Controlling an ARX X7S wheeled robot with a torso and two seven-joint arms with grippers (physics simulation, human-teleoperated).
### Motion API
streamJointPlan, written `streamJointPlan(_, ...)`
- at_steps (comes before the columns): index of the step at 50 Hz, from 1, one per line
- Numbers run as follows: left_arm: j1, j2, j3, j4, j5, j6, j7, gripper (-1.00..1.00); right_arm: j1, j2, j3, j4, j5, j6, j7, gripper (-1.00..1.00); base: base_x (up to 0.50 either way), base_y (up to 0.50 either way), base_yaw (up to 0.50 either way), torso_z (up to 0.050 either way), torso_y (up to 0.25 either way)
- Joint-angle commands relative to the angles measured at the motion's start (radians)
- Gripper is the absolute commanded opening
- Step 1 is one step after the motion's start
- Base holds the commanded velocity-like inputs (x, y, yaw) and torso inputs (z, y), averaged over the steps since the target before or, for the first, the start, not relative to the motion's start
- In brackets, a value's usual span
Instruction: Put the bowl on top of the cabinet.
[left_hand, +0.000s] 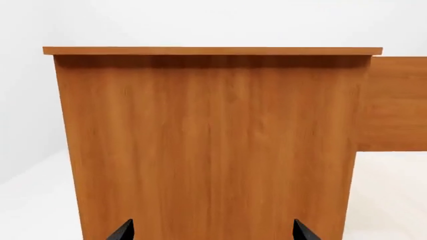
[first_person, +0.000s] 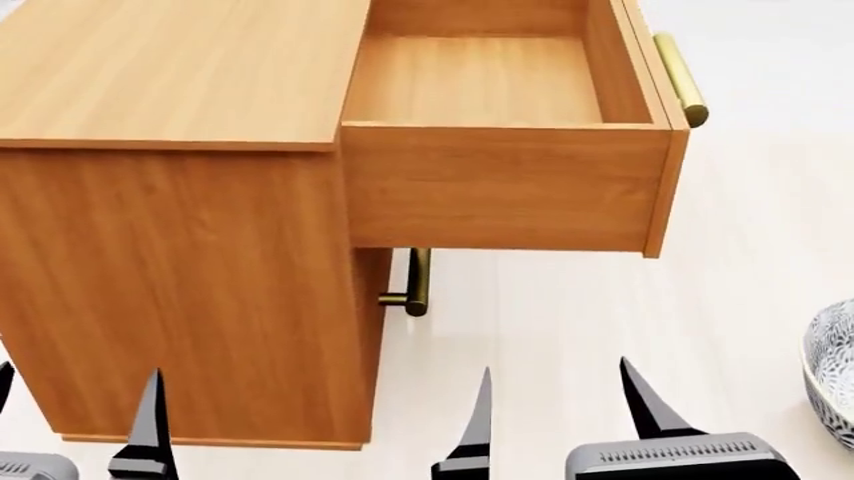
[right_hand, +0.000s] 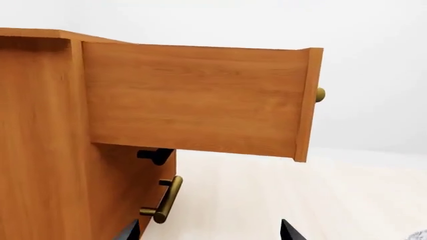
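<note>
Only a slice of the patterned bowl (first_person: 834, 372) shows, on the floor at the far right edge of the head view. The orange-brown cabinet (first_person: 174, 70) fills the left of that view, its flat top bare. My left gripper (first_person: 74, 405) is open, low in front of the cabinet's side panel (left_hand: 207, 140), with nothing between its fingers; the left wrist view shows my left gripper (left_hand: 213, 231) facing that panel. My right gripper (first_person: 558, 400) is open and empty over the floor, left of the bowl and apart from it. In its own wrist view my right gripper (right_hand: 211, 231) points past the cabinet's front corner (right_hand: 40, 150).
The top drawer (first_person: 507, 185) is pulled out to the right and holds nothing; its brass handle (first_person: 678, 78) sticks out further. The drawer (right_hand: 193, 100) overhangs the floor. A lower brass handle (first_person: 416, 282) juts out beneath it, seen also as the handle (right_hand: 167, 200) near my right gripper.
</note>
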Motion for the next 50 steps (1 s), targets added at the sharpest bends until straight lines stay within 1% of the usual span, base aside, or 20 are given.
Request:
streamJointPlan(1,0.012,-0.007,0.008,-0.016,0.007,0.026,-0.002,1.0,-0.009,0.003,-0.004,0.014,0.001,-0.018,0.003,1.0,0.26,0.0,0.0,0.0,0.0)
streamJointPlan(10,0.023,-0.015,0.009,-0.002,0.003,0.03,-0.005,1.0,-0.006,0.007,-0.008,0.009,0.004,-0.012,0.009,1.0,0.26,0.0,0.0,0.0,0.0)
streamJointPlan(12,0.039,-0.018,0.012,-0.006,0.008,0.049,-0.003,1.0,-0.02,0.018,-0.029,0.011,-0.031,-0.057,0.008,1.0,0.13,0.0,0.0,0.0,0.0)
streamJointPlan(13,0.042,-0.019,0.012,-0.007,0.008,0.051,-0.003,1.0,-0.015,0.023,-0.038,0.008,-0.033,-0.023,0.012,1.0,0.0,0.0,0.0,0.0,0.0)
streamJointPlan(18,0.062,-0.025,0.009,-0.001,0.008,0.066,-0.004,1.0,-0.032,0.023,-0.005,0.004,0.003,-0.049,-0.002,1.0,0.0,0.0,0.0,0.0,0.0)
streamJointPlan(23,0.062,-0.027,0.012,-0.008,0.008,0.071,-0.004,1.0,-0.038,0.05,0.019,-0.033,0.025,-0.019,-0.006,1.0,0.0,0.0,0.0,0.0,0.0)
streamJointPlan(25,0.073,-0.031,0.012,-0.004,0.01,0.077,-0.004,1.0,-0.034,0.082,0.055,-0.097,0.062,0.043,-0.006,1.0,0.0,0.0,0.0,0.0,0.0)
streamJointPlan(26,0.074,-0.033,0.009,-0.007,0.008,0.081,-0.003,1.0,-0.031,0.123,0.082,-0.148,0.085,0.098,-0.012,1.0,0.0,0.0,0.0,0.0,0.0)
streamJointPlan(27,0.073,-0.034,0.008,-0.008,0.008,0.082,-0.003,1.0,-0.027,0.137,0.095,-0.169,0.1,0.126,-0.014,1.0,0.0,0.0,0.0,0.0,0.0)
streamJointPlan(29,0.07,-0.035,0.007,-0.015,0.006,0.082,-0.002,1.0,-0.021,0.184,0.172,-0.232,0.157,0.21,-0.014,1.0,0.0,0.0,0.0,0.0,0.0)
streamJointPlan(33,0.069,-0.037,0.005,-0.019,0.002,0.086,-0.001,1.0,-0.029,0.246,0.322,-0.284,0.243,0.29,-0.024,1.0,0.0,0.0,0.0,0.0,0.0)
streamJointPlan(34,0.071,-0.037,0.01,-0.023,0.007,0.092,0.0,1.0,-0.037,0.264,0.385,-0.302,0.283,0.315,-0.03,1.0,0.0,0.0,0.0,0.0,0.0)
streamJointPlan(37,0.074,-0.04,0.018,-0.027,0.012,0.098,0.001,1.0,-0.043,0.29,0.462,-0.328,0.334,0.355,-0.029,1.0,0.0,0.0,0.0,0.0,0.0)
streamJointPlan(39,0.072,-0.041,0.022,-0.028,0.013,0.097,0.001,1.0,-0.047,0.311,0.547,-0.351,0.396,0.393,-0.027,1.0,0.0,0.0,0.0,0.0,0.0)
streamJointPlan(47,0.06,-0.041,0.029,-0.031,0.009,0.087,-0.004,1.0,-0.08,0.403,0.68,-0.361,0.535,0.406,0.034,1.0,0.0,0.0,0.0,0.0,0.0)
streamJointPlan(50,0.061,-0.044,0.03,-0.033,0.011,0.09,-0.005,1.0,-0.076,0.471,0.77,-0.357,0.655,0.435,0.084,1.0,0.0,0.0,0.0,0.0,0.0)
